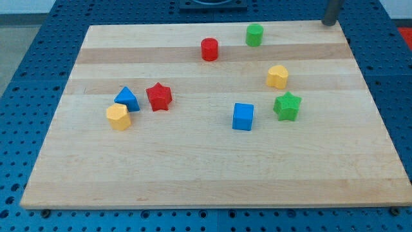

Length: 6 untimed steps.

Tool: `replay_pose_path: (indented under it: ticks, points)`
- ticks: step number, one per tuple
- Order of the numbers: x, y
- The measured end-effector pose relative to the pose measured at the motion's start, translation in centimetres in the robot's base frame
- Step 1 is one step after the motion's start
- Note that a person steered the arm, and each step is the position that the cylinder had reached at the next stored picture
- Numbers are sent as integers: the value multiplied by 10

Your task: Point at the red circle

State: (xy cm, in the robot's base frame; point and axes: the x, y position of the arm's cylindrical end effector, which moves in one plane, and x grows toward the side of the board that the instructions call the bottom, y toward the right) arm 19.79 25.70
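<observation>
The red circle (209, 49) is a short red cylinder near the top middle of the wooden board (193, 174). My tip (329, 22) shows at the view's top right, at the board's far edge, well to the right of the red circle and slightly above it. It touches no block. The green circle (254, 35) stands between them, just right of and above the red circle.
A red star (159, 96), a blue triangle (127, 99) and a yellow hexagon (118, 117) cluster at the left. A yellow heart (277, 77), a green star (287, 106) and a blue cube (243, 116) lie at the right middle.
</observation>
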Motion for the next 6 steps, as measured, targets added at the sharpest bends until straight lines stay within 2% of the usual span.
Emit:
replay_pose_path:
  ticks: [4, 6]
  points:
    - [0, -117]
    - [3, -196]
